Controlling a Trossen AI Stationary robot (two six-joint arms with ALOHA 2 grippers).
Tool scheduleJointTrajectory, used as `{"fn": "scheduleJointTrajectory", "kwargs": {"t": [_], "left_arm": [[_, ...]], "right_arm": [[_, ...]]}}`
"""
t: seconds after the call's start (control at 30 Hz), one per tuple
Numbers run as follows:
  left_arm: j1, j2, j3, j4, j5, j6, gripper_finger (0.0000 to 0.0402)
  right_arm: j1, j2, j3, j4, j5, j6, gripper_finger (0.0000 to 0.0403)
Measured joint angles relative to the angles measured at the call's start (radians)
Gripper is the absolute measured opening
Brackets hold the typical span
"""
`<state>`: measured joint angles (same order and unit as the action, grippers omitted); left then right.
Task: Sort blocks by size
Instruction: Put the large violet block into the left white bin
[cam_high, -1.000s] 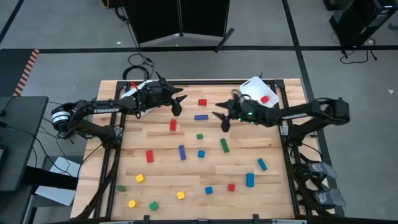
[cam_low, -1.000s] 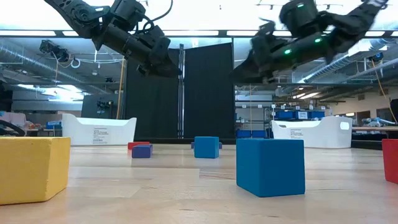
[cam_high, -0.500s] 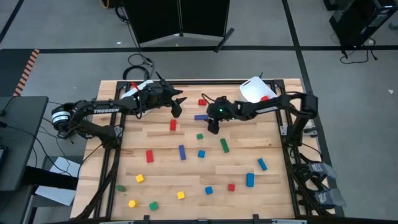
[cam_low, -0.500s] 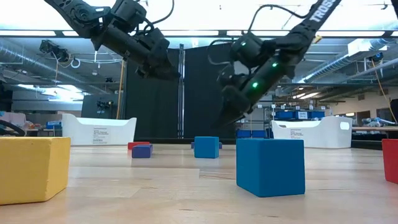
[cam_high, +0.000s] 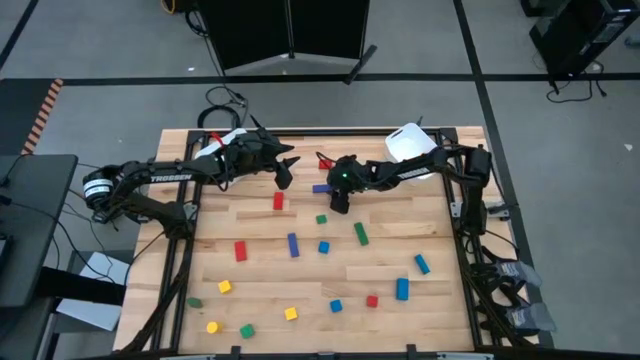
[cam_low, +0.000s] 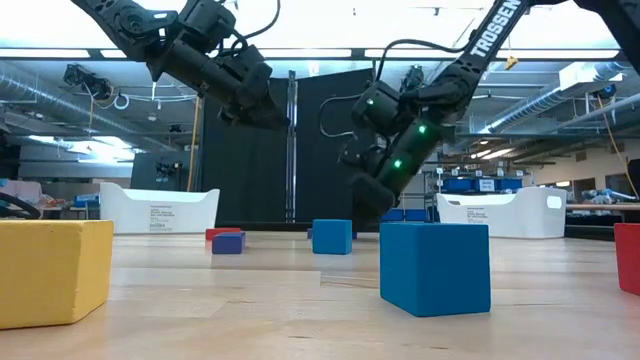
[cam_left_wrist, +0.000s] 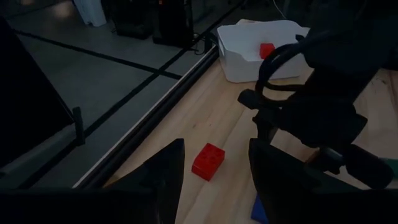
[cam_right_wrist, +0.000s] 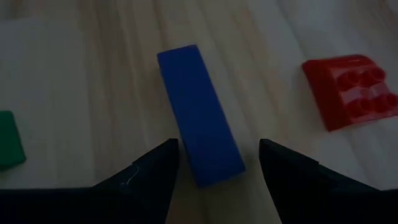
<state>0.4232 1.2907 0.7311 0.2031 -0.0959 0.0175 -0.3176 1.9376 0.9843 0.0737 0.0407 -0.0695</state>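
Observation:
A blue bar (cam_right_wrist: 199, 140) lies flat on the wooden table, also seen in the high view (cam_high: 322, 187). My right gripper (cam_right_wrist: 217, 149) is open and hovers over its near end, one finger on either side, touching nothing; in the high view it is at the table's far middle (cam_high: 338, 198). A red studded block (cam_right_wrist: 348, 90) lies beside the bar. My left gripper (cam_high: 287, 170) is open and empty, held above the table, left of the red block (cam_left_wrist: 208, 160).
A white bin (cam_high: 410, 145) holding a red block (cam_left_wrist: 267, 50) stands at the far right corner; a second white bin (cam_low: 160, 210) stands at the far left. Many coloured blocks lie scattered over the table, such as a green bar (cam_high: 360, 234) and a red bar (cam_high: 278, 201).
My right gripper has gone toward the table's left edge and down, from beside the white bin to just over the blue bar, its arm stretching out across the table. The blocks have stayed where they were.

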Motion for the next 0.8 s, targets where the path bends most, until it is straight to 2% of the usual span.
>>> {"fn": "scheduleJointTrajectory", "kwargs": {"t": [0.23,0.5,0.67,0.8], "left_arm": [[0.0,0.0,0.0,0.01,0.0,0.004,0.0188],[0.0,0.0,0.0,0.018,0.001,0.006,0.0188],[0.0,-0.004,0.0,0.09,0.082,-0.002,0.0188],[0.008,-0.032,0.0,0.138,0.149,-0.023,0.0188]], "right_arm": [[0.0,0.006,0.001,0.012,0.029,0.051,0.023],[0.013,0.007,0.001,0.002,0.019,0.093,0.0177],[0.037,0.007,0.0,0.001,0.03,0.098,0.0125],[0.05,0.007,0.0,0.003,0.04,0.121,0.0118]]}}
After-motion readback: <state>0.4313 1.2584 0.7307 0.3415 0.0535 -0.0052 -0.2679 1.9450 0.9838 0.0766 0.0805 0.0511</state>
